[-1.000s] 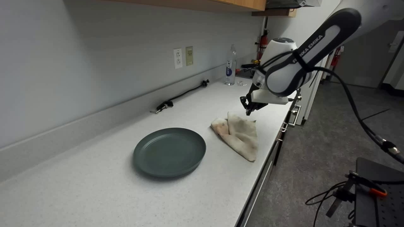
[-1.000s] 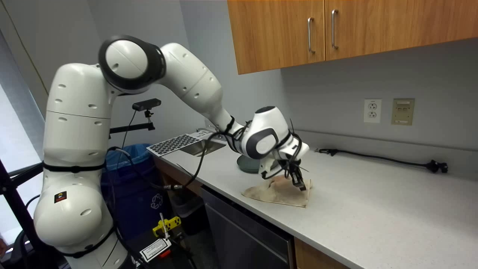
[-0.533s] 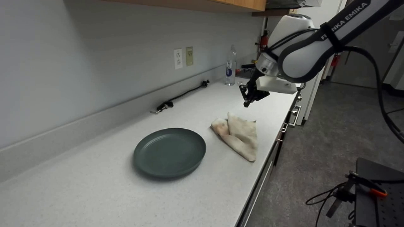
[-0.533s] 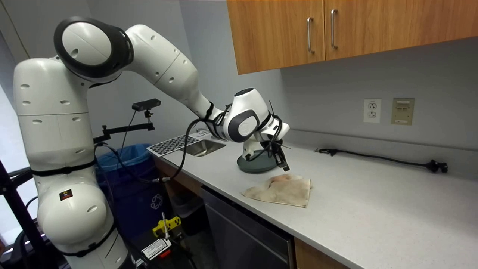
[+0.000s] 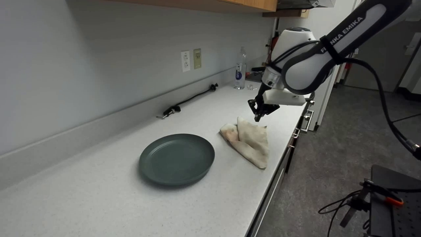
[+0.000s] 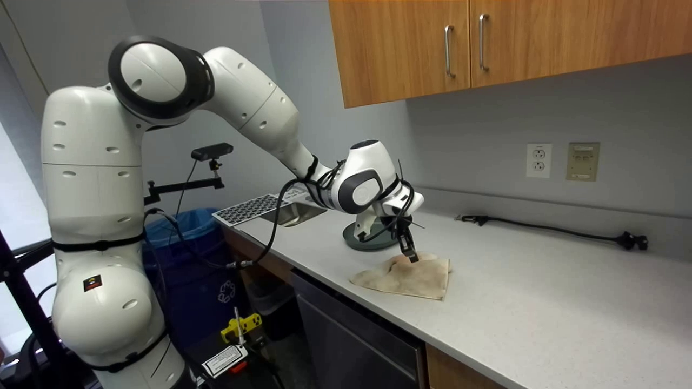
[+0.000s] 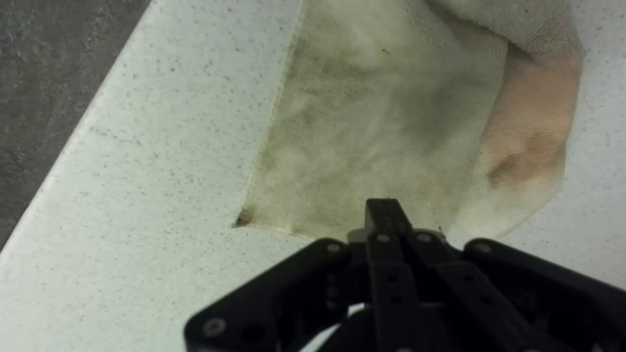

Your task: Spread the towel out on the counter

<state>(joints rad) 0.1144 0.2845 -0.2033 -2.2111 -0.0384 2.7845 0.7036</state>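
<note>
Well, we have our fingers (image 7: 383, 217) together (so the wrist view shows) above the towel (image 7: 357, 137), which lies part-folded on the counter (image 7: 161, 161).

In both exterior views the jaws have come down since half a second ago, nearer the towel (image 5: 253, 138). The white arm (image 6: 257, 100) has dipped with them, its black cable (image 5: 381, 90) hangs lower, and its round elbow (image 6: 155, 73) has moved over toward the counter (image 6: 540, 319). But a second ago the jaws were a bit farther from the green plate (image 5: 177, 161)
</note>
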